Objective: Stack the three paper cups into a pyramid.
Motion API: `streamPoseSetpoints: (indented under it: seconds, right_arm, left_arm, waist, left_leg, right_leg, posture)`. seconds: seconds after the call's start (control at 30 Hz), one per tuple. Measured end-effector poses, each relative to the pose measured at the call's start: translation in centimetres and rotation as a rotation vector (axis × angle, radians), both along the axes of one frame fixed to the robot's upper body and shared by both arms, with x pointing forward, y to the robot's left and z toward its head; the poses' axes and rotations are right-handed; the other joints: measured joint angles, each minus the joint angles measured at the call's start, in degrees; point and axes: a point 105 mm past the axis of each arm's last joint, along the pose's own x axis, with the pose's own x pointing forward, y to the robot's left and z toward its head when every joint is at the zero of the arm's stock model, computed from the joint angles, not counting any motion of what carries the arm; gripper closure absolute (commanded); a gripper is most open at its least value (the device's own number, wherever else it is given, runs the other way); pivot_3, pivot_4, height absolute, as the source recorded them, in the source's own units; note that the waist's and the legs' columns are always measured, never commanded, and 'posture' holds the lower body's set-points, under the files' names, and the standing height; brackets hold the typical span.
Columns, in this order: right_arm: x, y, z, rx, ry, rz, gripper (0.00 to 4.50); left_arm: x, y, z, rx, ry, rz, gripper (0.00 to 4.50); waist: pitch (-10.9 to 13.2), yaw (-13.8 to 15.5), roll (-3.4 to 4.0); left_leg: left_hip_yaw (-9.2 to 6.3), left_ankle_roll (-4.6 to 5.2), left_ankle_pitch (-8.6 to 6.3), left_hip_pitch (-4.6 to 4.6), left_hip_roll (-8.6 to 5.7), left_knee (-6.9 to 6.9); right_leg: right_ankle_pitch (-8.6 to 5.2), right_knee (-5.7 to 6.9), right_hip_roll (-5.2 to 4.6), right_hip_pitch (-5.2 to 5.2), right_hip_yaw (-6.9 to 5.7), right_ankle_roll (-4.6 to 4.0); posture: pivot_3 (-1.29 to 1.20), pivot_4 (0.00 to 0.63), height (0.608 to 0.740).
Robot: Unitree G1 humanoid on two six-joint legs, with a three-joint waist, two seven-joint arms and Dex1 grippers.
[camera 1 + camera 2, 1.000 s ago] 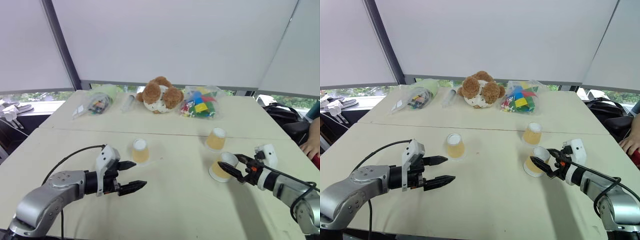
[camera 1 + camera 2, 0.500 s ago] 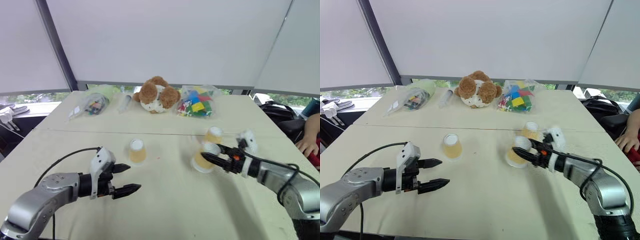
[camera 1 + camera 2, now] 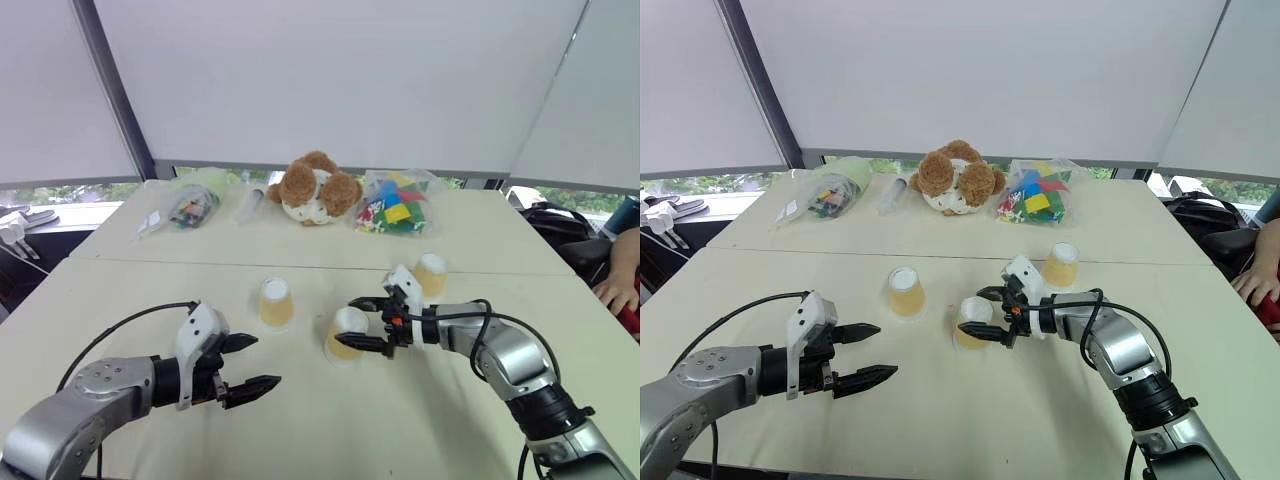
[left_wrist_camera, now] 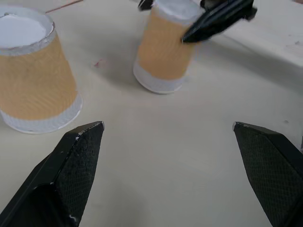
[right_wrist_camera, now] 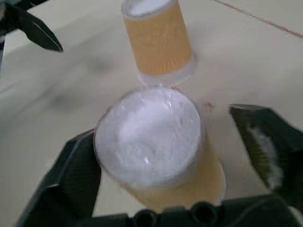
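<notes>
Three upside-down paper cups on a pale tabletop, white bases up. Middle cup near the tabletop's centre, tilted a little, sitting between the two black fingers of the right gripper; fingers spread wide to either side of the cup, with a gap visible on one side, so seemingly released rather than clamped; contact on the other side impossible to tell. Left cup standing upright just beside the middle cup, toward the left edge, apart from it. Third cup standing alone farther back toward the right edge, behind the right arm.

Left gripper hovering low toward the near left part of the tabletop, fingers parted wide and empty, pointing toward the two nearer cups, well short of both.

Along the far edge: a brown teddy bear, a bag of coloured blocks to its right, a clear bag of small items to its left.
</notes>
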Motion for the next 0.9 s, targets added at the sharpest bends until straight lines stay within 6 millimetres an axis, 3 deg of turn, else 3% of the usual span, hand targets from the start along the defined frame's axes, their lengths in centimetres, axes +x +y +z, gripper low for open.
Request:
streamPoseSetpoints:
  seconds: [0.23, 0.37, 0.47, 0.57, 0.7, 0.9]
  right_arm:
    - [-0.6, -0.7, 1.2, 0.02, -0.017, 0.001, 0.08]
    - [-1.3, -2.2, 6.2, 0.114, -0.085, -0.045, 0.08]
    - [-1.4, -3.4, 8.8, 0.208, -0.098, -0.094, 0.08]
    - [1.3, -6.0, 10.3, 0.308, -0.17, -0.274, 0.08]
    - [6.6, -10.2, 8.6, 0.273, -0.243, -0.581, 0.08]
    - [10.0, -12.2, 3.8, 0.132, -0.254, -0.751, 0.08]
  left_arm:
    - [0.2, -0.1, 0.6, -0.029, 0.002, -0.003, 0.0]
    - [0.9, 0.3, 2.8, -0.082, -0.037, 0.006, 0.0]
    - [1.1, 0.1, 3.3, -0.099, -0.028, -0.01, 0.0]
    - [1.4, -0.3, 3.7, -0.094, -0.034, -0.034, 0.0]
    - [1.6, -0.9, 4.0, -0.102, -0.044, -0.057, 0.0]
    - [1.6, -1.1, 3.0, -0.09, -0.018, -0.054, 0.0]
  waist:
    - [0.02, -0.24, 0.01]
    - [0.02, -0.22, -0.01]
    - [0.03, -0.34, -0.02]
    - [0.02, -0.44, -0.03]
    - [0.02, -0.58, -0.02]
    - [0.04, -0.67, 0.01]
  left_leg:
    - [-0.02, 0.0, 0.0, 0.0, 0.01, -0.01]
    - [-0.04, 0.0, 0.0, 0.01, 0.01, 0.0]
    - [-0.06, 0.0, 0.0, 0.02, 0.01, -0.01]
    - [-0.03, 0.0, 0.0, 0.02, -0.02, 0.02]
    - [0.16, -0.01, 0.0, 0.02, -0.03, 0.06]
    - [0.21, -0.3, 0.18, 0.0, -0.01, -0.34]
  right_leg:
    - [0.02, 0.02, 0.0, 0.0, -0.02, 0.04]
    - [0.02, 0.02, 0.0, 0.03, -0.03, 0.05]
    - [0.03, 0.02, 0.02, 0.02, -0.04, 0.05]
    - [0.02, 0.01, 0.03, 0.05, -0.03, 0.04]
    - [0.02, 0.01, 0.03, 0.02, 0.01, 0.05]
    - [0.05, 0.01, 0.03, -0.22, 0.05, 0.11]
  posture:
    - [0.0, 0.15, 0.74]
    - [0.0, 0.15, 0.74]
    - [0.0, 0.15, 0.74]
    - [0.0, 0.15, 0.74]
    - [0.0, 0.15, 0.74]
    - [0.0, 0.15, 0.74]
